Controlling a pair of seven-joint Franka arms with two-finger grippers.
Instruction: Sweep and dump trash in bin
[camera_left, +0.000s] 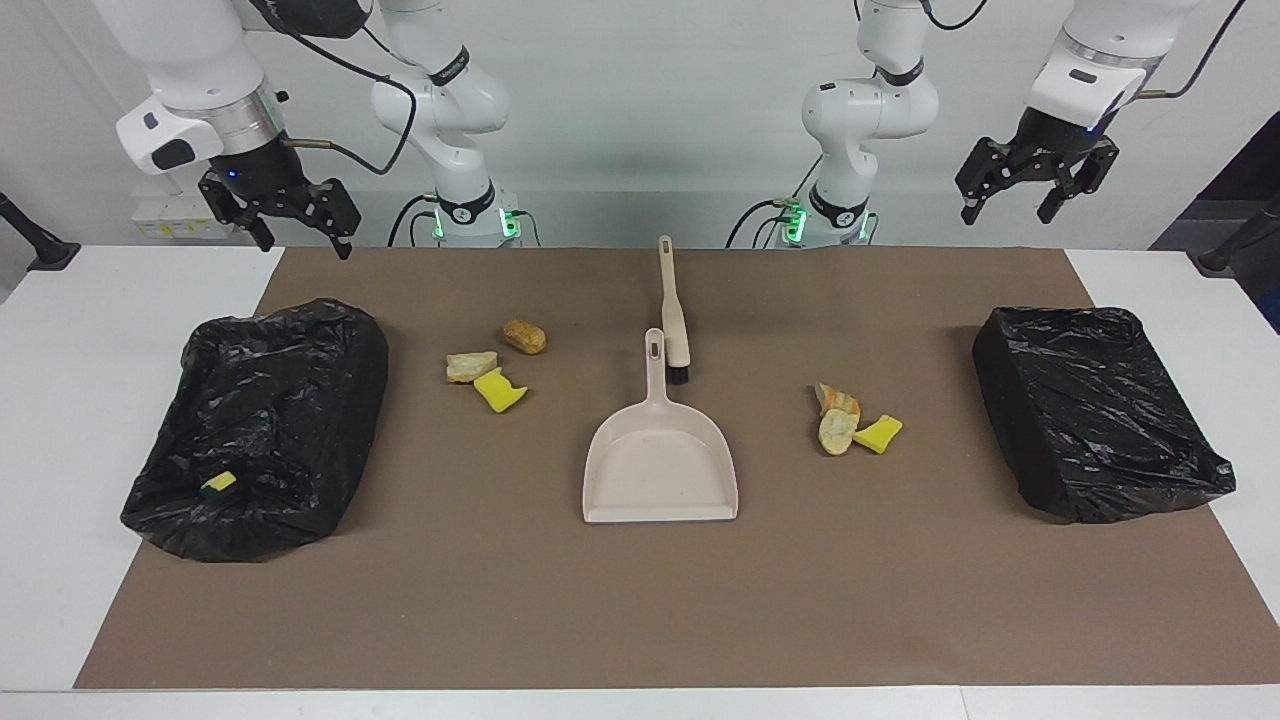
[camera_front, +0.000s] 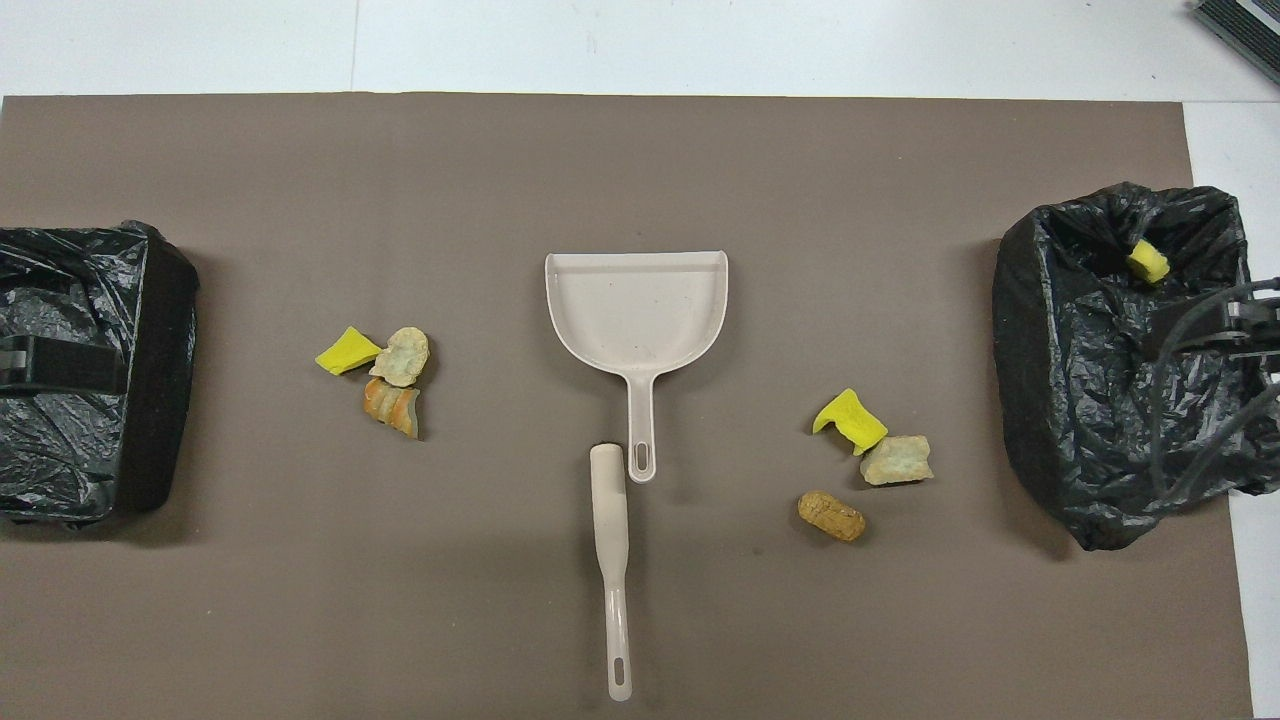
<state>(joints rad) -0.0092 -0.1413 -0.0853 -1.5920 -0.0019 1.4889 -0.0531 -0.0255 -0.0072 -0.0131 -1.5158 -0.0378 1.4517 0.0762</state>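
Brown paper (camera_left: 640, 600) covers the middle of a white table (camera_left: 60, 450), with a pale wall at the top of the facing view.

At centre frame lies a beige dustpan (camera_left: 660, 460), its handle pointing up-frame toward the robots and its wide mouth down-frame. Just beside that handle a beige brush (camera_left: 674, 315) lies along the same line, black bristles at its lower end.

Trash sits in two small clusters on the paper. Left of centre in the facing view: a brown bread chunk (camera_left: 524, 336), a pale bread scrap (camera_left: 470, 366) and a yellow sponge piece (camera_left: 498, 390), close together. Right of centre: two tan bread slices (camera_left: 837, 418) touching a second yellow sponge bit (camera_left: 878, 433).

Black-bagged bins stand at each side: the bin at frame left (camera_left: 260, 430) holds a yellow sponge scrap (camera_left: 218, 484); the bin at frame right (camera_left: 1090, 410) looks closed over.

Right gripper (camera_left: 297, 235), upper left of the facing view, hangs above the table with fingers spread, empty. Left gripper (camera_left: 1010, 205), upper right, likewise spread and empty.
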